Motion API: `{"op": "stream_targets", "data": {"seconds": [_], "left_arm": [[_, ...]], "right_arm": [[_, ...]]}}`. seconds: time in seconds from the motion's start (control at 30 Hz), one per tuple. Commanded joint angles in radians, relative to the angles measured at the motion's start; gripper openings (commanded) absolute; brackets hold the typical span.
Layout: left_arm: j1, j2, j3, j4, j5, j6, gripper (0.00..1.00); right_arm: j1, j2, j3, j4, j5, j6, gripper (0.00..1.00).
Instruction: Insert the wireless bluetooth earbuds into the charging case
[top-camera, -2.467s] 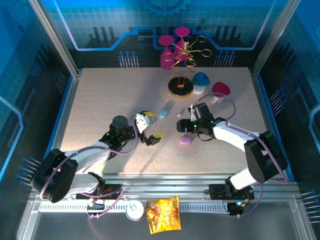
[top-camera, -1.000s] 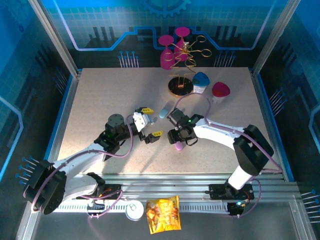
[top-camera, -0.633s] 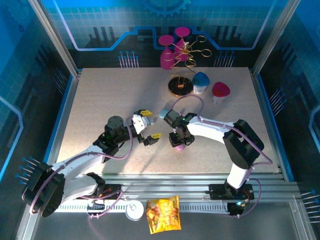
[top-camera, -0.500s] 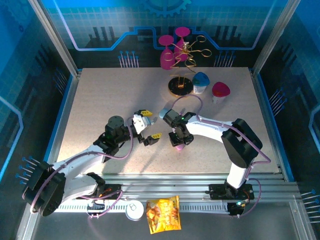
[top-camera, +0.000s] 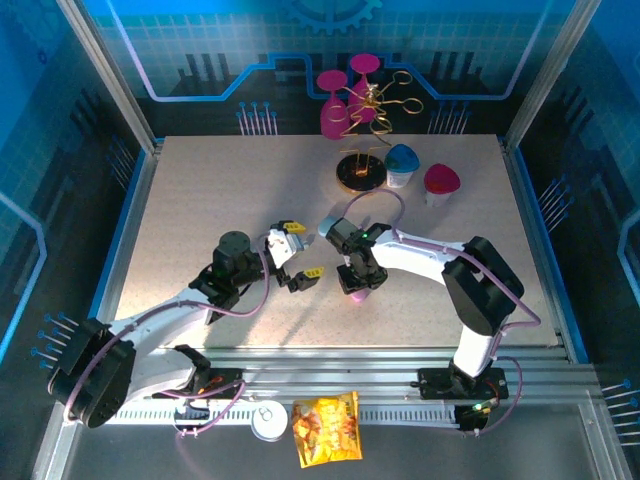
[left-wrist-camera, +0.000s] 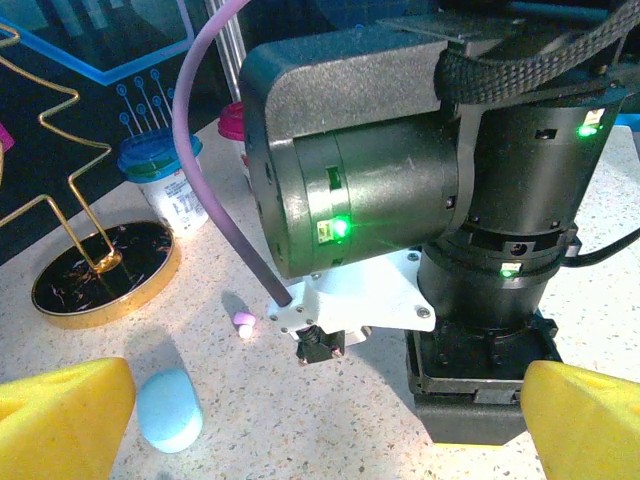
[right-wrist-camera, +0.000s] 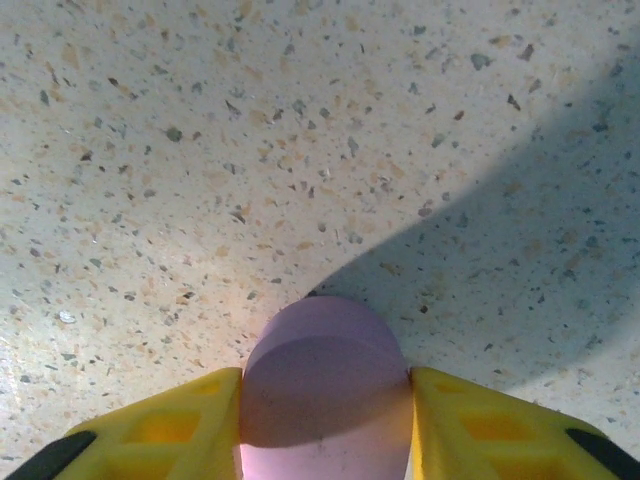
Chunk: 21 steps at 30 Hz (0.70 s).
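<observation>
A lilac pill-shaped charging case (right-wrist-camera: 325, 345) stands on the table, and my right gripper (right-wrist-camera: 325, 405) is shut on it, a yellow finger pressed to each side. From above, that case (top-camera: 357, 294) shows just under the right gripper (top-camera: 356, 283). My left gripper (top-camera: 303, 248) hangs open to its left with nothing between its fingers (left-wrist-camera: 60, 420). In the left wrist view a tiny lilac earbud (left-wrist-camera: 244, 322) lies loose on the table. A pale blue case (left-wrist-camera: 168, 410) lies near the left finger, with the right arm's wrist (left-wrist-camera: 400, 200) close in front.
A gold wire stand on a black-and-gold base (top-camera: 361, 172) holds pink glasses at the back. Beside it stand a blue-lidded cup (top-camera: 401, 165) and a pink-lidded cup (top-camera: 441, 183). A snack packet (top-camera: 326, 427) and a can (top-camera: 269, 422) lie below the table's front rail.
My right arm swung left and came down over the lilac case, and its jaws closed on the case. The left gripper stayed open and barely moved.
</observation>
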Motion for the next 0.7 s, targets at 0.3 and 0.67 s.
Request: {"op": "stream_targets", "data": {"seconds": [0.3, 0.67], "left_arm": [[-0.022, 0.049, 0.005, 0.114, -0.03, -0.044, 0.99], [-0.086, 0.155, 0.062, 0.155, -0.105, -0.166, 0.99]], "right_arm": [[-0.084, -0.254, -0.12, 0.207, -0.086, 0.054, 0.35], [-0.173, -0.549, -0.301, 0.448, -0.105, 0.137, 0.34]]}}
